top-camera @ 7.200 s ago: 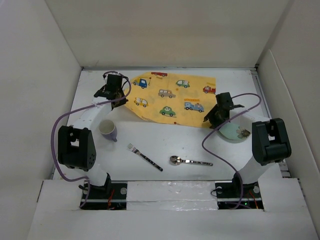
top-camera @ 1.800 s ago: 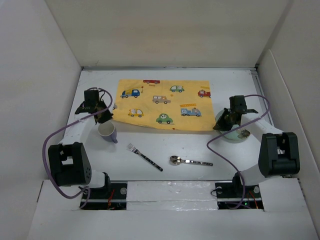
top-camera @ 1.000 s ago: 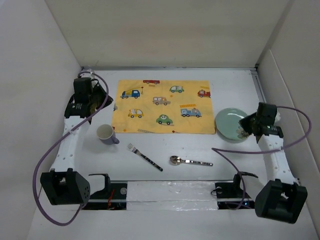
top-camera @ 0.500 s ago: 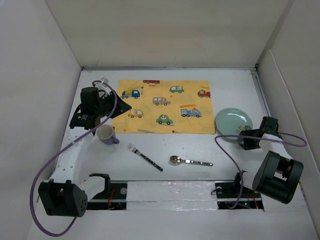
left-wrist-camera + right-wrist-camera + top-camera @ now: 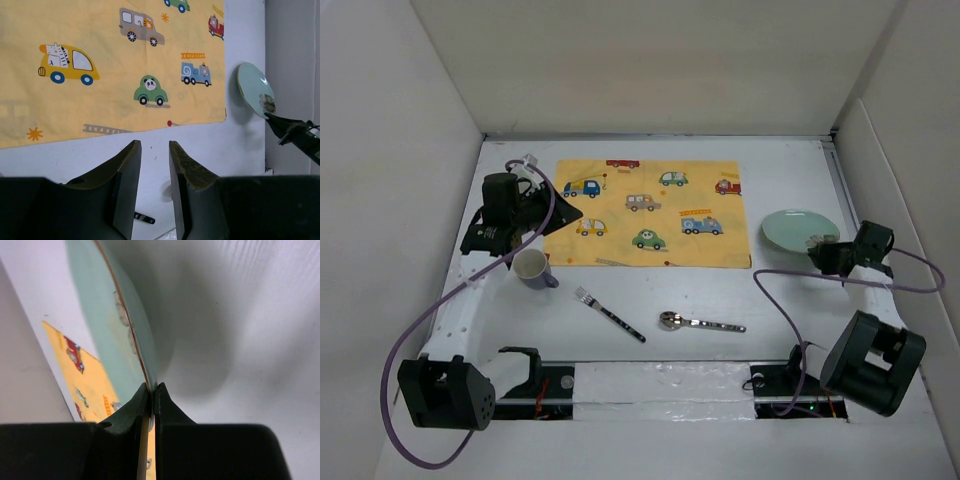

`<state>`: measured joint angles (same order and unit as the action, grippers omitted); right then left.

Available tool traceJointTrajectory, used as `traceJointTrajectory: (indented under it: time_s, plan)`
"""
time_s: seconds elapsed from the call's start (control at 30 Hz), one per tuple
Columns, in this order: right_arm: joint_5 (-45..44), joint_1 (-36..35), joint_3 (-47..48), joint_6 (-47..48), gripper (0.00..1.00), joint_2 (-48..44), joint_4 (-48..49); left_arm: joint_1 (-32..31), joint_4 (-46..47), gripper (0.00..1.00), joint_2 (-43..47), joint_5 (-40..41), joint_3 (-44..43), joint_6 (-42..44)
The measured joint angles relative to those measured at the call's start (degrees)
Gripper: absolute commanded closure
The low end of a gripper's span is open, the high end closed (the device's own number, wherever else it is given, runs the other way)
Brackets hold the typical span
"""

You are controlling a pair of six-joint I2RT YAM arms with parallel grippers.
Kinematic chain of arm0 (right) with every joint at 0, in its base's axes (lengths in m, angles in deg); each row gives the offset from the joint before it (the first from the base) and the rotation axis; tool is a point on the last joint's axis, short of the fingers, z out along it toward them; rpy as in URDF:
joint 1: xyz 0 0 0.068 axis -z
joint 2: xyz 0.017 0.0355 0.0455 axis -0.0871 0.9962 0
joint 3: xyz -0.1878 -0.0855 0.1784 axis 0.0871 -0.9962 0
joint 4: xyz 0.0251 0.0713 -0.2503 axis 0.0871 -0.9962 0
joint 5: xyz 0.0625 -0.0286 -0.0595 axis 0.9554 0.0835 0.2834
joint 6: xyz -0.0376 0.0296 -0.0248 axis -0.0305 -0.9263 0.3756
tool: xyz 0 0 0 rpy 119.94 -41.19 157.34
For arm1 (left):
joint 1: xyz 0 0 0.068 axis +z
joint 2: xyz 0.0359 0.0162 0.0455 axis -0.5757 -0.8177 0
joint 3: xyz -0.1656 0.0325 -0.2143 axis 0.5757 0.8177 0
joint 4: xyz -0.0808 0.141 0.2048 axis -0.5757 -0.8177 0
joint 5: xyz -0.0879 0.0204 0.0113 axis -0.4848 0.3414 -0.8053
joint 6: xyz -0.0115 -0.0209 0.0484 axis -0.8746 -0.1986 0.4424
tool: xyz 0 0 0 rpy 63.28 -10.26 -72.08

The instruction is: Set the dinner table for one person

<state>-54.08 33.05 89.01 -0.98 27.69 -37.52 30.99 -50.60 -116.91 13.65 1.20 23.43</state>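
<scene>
Large flat white dinner table point(image 5: 770, 300): fills the floor of the white-walled enclosure, with everything else on or above it.

Rectangular yellow cloth printed with cartoon cars point(image 5: 650, 212): lies flat at the table's far centre. The top view shows all four edges. The left wrist view shows only its near right part, and the right wrist view a thin strip.

Round pale green plate point(image 5: 798, 230): just right of the cloth and apart from it.
- The top view reads it as nearly flat.
- The left wrist view shows it tilted up off the table, with a shadow beneath and a small flower print near the rim.
- The right wrist view shows it edge-on, with a thin brown line along the rim.

Right gripper point(image 5: 820, 255): clenched on the plate's near rim. Only the right wrist view shows the rim pinched between both fingers.

Left gripper point(image 5: 154, 145): hovers over the cloth's left edge, jaws parted by a narrow gap with nothing between them.

Lavender mug with a pale inside point(image 5: 532, 268): upright, near the cloth's near left corner. Seen only from the top.

Metal spoon with a patterned handle point(image 5: 700, 322): lies near the table's front centre.

Fork with a dark patterned handle point(image 5: 610, 314): lies left of the spoon, apart from it and at a slant.
</scene>
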Motion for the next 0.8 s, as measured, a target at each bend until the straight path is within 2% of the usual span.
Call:
traceJointTrajectory:
  time_s: [0.1,0.17,0.37,0.43,0.57,0.67,0.8]
  plan:
    - [-2.56,-1.25,4.07,1.25,1.00,-4.39,-5.40,0.00,-0.20,0.74,-0.74,0.37,-0.20,0.33]
    - [-2.75,-4.15,8.74,1.97,1.00,-3.98,-6.60,0.00,-0.70,0.74,-1.86,0.92,-1.05,0.76]
    - [7.34,-19.23,20.81,2.99,1.00,3.19,3.76,0.00,-2.82,0.74,-4.81,3.08,-6.60,1.73]
    - [9.42,-27.50,25.90,3.61,1.00,9.53,5.81,0.00,-3.34,0.73,-4.83,3.45,-8.37,1.75]
    - [14.23,-38.07,33.83,5.03,1.00,22.25,7.58,0.00,-3.80,0.73,-4.79,4.22,-11.23,1.60]
    - [16.00,-43.30,38.56,5.55,1.00,31.34,7.26,0.00,-4.79,0.72,-4.61,4.94,-12.22,1.46]
    - [16.57,-46.34,44.09,6.16,1.00,40.54,5.95,0.00,-7.17,0.71,-3.93,7.13,-12.70,1.53]
